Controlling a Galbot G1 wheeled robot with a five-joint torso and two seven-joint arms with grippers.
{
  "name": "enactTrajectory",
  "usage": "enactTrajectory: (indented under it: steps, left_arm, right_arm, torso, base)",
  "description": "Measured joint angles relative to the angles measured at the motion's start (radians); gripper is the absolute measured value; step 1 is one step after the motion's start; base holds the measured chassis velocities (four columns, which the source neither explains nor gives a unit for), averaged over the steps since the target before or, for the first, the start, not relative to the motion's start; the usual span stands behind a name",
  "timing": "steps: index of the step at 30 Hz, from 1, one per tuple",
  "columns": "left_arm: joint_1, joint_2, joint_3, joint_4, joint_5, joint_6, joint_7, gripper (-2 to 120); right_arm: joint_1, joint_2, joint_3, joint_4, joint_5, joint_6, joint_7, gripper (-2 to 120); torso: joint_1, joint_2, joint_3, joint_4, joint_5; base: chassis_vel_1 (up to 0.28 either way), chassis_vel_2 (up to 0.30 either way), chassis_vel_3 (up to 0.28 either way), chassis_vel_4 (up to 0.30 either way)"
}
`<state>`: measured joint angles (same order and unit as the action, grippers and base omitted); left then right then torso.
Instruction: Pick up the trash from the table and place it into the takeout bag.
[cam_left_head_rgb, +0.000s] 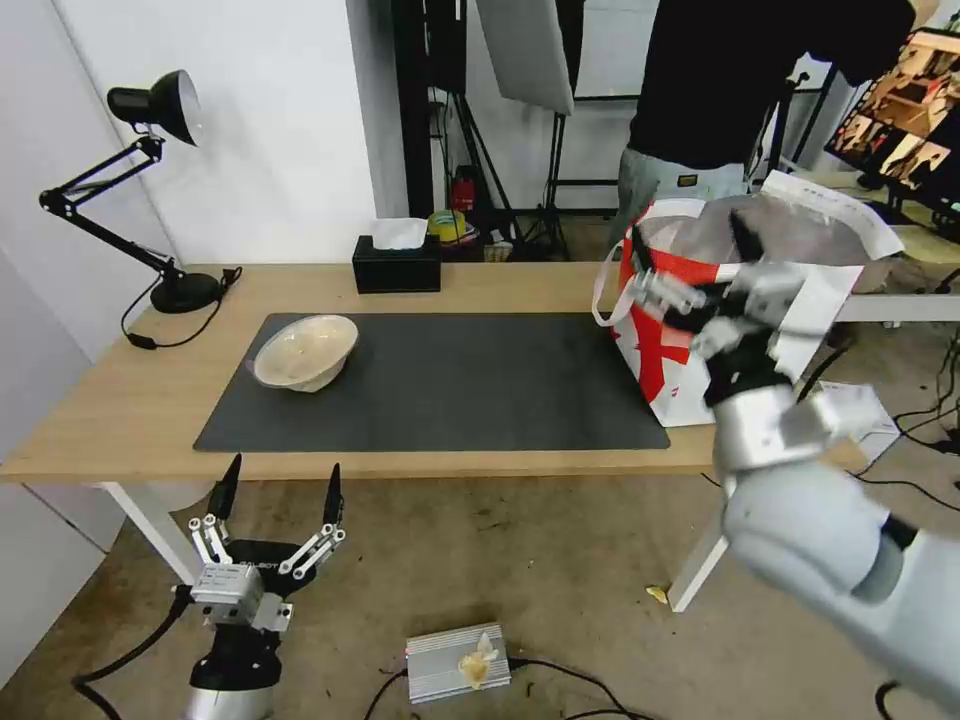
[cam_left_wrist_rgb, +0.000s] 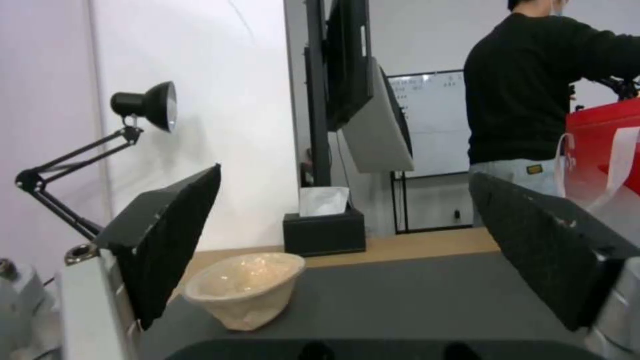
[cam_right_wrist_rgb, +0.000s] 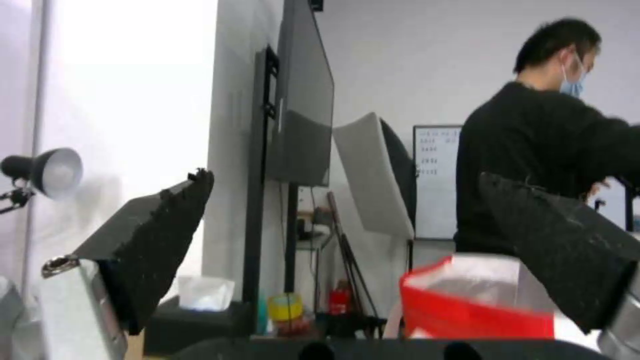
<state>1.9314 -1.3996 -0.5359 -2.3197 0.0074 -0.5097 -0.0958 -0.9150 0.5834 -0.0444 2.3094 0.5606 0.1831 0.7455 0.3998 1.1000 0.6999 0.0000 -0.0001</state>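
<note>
A shallow beige bowl (cam_left_head_rgb: 305, 352), the trash in view, lies tilted on the left part of the dark grey mat (cam_left_head_rgb: 480, 385) on the table (cam_left_head_rgb: 120, 410). The white-and-red takeout bag (cam_left_head_rgb: 655, 360) stands open at the table's right end, its foil lining showing. My right gripper (cam_left_head_rgb: 692, 250) hovers open and empty at the near side of the bag's mouth; the right wrist view shows the bag (cam_right_wrist_rgb: 467, 312) below the right gripper (cam_right_wrist_rgb: 345, 176). My left gripper (cam_left_head_rgb: 282, 482) is open in front of the table's front edge, facing the bowl (cam_left_wrist_rgb: 243, 290) from a distance.
A black tissue box (cam_left_head_rgb: 397, 262) sits at the table's back edge behind the mat. A black desk lamp (cam_left_head_rgb: 150, 110) stands on the back left corner. A grey metal box (cam_left_head_rgb: 458, 662) and cables lie on the floor in front of the table.
</note>
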Motion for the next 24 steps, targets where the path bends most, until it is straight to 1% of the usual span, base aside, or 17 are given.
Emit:
enactTrajectory:
  steps: [3, 4, 8, 9, 12, 17, 24]
  left_arm:
    - [0.008, -0.008, 0.001, 0.000, 0.008, -0.004, 0.000, 100]
    - [0.008, -0.008, 0.001, 0.000, 0.008, -0.004, 0.000, 100]
    - [0.015, -0.012, -0.003, -0.002, 0.011, -0.010, 0.000, 100]
    - [0.015, -0.012, -0.003, -0.002, 0.011, -0.010, 0.000, 100]
    - [0.022, -0.014, -0.003, -0.005, 0.013, -0.013, 0.000, 100]
    - [0.028, -0.016, -0.004, -0.008, 0.017, -0.015, 0.000, 100]
    - [0.030, -0.019, -0.001, -0.009, 0.024, -0.018, 0.000, 100]
  right_arm:
    - [-0.088, 0.018, 0.011, 0.010, -0.034, 0.013, 0.000, 100]
    - [-0.088, 0.018, 0.011, 0.010, -0.034, 0.013, 0.000, 100]
    - [-0.215, 0.042, 0.014, 0.027, -0.097, 0.020, 0.001, 100]
    - [-0.215, 0.042, 0.014, 0.027, -0.097, 0.020, 0.001, 100]
    - [-0.310, 0.061, 0.015, 0.030, -0.149, 0.025, 0.005, 100]
    - [-0.368, 0.074, 0.020, 0.016, -0.191, 0.035, 0.005, 100]
    - [-0.438, 0.080, 0.013, 0.015, -0.196, 0.035, 0.009, 100]
  torso:
    - [0.000, 0.000, 0.000, -0.0001, 0.0001]
    - [0.000, 0.000, 0.000, -0.0001, 0.0001]
    - [0.000, 0.000, 0.000, -0.0001, 0.0001]
    - [0.000, 0.000, 0.000, -0.0001, 0.0001]
    - [0.000, 0.000, 0.000, -0.0002, 0.0002]
    - [0.000, 0.000, 0.000, 0.0000, 0.0002]
    - [0.000, 0.000, 0.000, 0.0000, 0.0000]
  base:
    - [0.000, 0.000, 0.000, 0.000]
    - [0.000, 0.000, 0.000, 0.000]
    - [0.000, 0.000, 0.000, 0.000]
    - [0.000, 0.000, 0.000, 0.000]
    - [0.000, 0.000, 0.000, 0.000]
    - [0.000, 0.000, 0.000, 0.000]
    - [0.000, 0.000, 0.000, 0.000]
